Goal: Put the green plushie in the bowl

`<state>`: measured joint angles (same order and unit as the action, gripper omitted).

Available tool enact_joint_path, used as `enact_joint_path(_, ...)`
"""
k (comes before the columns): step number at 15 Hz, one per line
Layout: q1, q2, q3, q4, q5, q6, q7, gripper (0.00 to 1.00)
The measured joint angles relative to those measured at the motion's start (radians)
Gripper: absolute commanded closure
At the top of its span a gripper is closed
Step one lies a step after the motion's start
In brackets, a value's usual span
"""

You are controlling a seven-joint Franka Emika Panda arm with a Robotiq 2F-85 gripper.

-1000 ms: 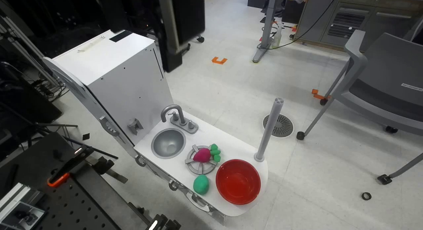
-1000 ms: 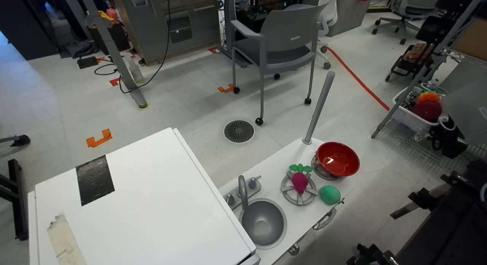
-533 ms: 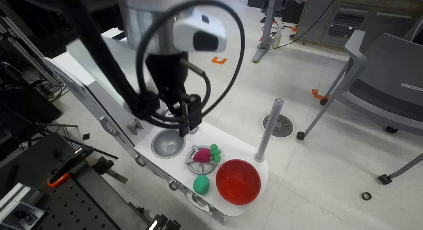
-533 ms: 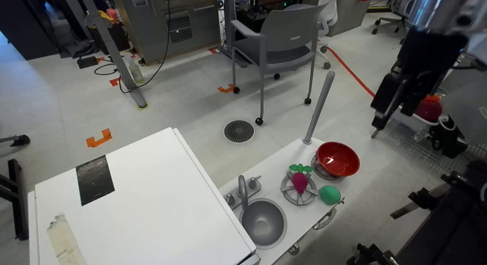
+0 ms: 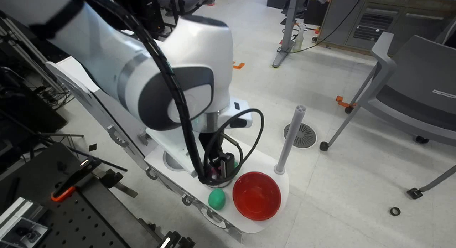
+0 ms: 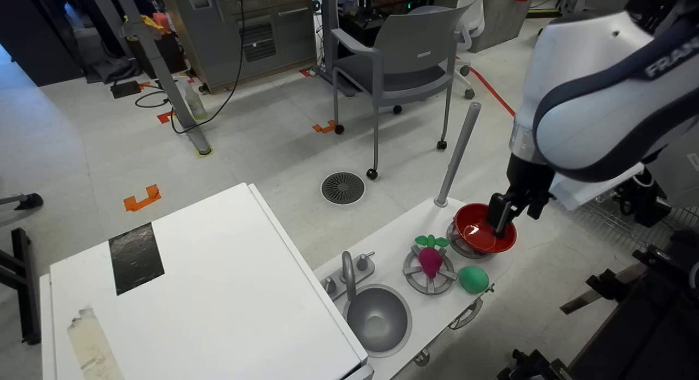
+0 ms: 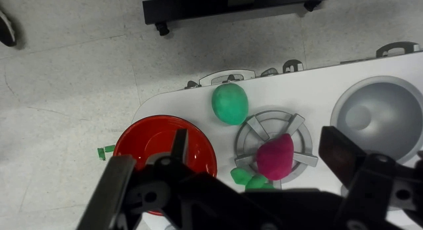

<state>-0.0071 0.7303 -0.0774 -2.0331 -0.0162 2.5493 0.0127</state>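
The green plushie, a bright green rounded lump, lies on the white counter near its front edge. It shows in both exterior views (image 5: 217,199) (image 6: 473,280) and in the wrist view (image 7: 230,103). The red bowl (image 5: 256,196) stands beside it near the counter's rounded end, and also shows in the wrist view (image 7: 145,132). My gripper (image 7: 255,140) is open and empty, with its fingers wide apart above the counter. In the wrist view one finger overlaps the bowl and the other is near the sink. The plushie lies ahead of the fingertips, not between them.
A pink plush with green leaves (image 7: 276,157) lies on a grey burner (image 7: 305,134), between my fingers in the wrist view. A grey sink (image 6: 379,322) with a faucet (image 6: 349,276), an upright grey post (image 5: 291,139) and a tall white cabinet (image 6: 218,292) stand around the counter.
The arm has come into view and moved down over the counter, towards the burner and bowl. The green plushie, the bowl and the pink plush have not moved.
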Motion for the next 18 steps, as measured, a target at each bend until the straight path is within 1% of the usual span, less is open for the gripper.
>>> enact_joint_path(4, 0.014, 0.191, 0.001, 0.136, 0.001, 0.046, 0.034, 0.00)
enact_joint_path(7, 0.020, 0.322, -0.007, 0.250, 0.000, 0.045, 0.064, 0.00)
enact_joint_path(12, 0.051, 0.498, -0.027, 0.394, -0.001, 0.043, 0.105, 0.00)
enact_joint_path(16, 0.103, 0.613, -0.051, 0.481, -0.002, 0.042, 0.144, 0.00)
enact_joint_path(17, 0.119, 0.638, -0.064, 0.502, -0.002, 0.041, 0.159, 0.04)
enact_joint_path(18, 0.135, 0.663, -0.079, 0.526, -0.003, 0.038, 0.175, 0.28)
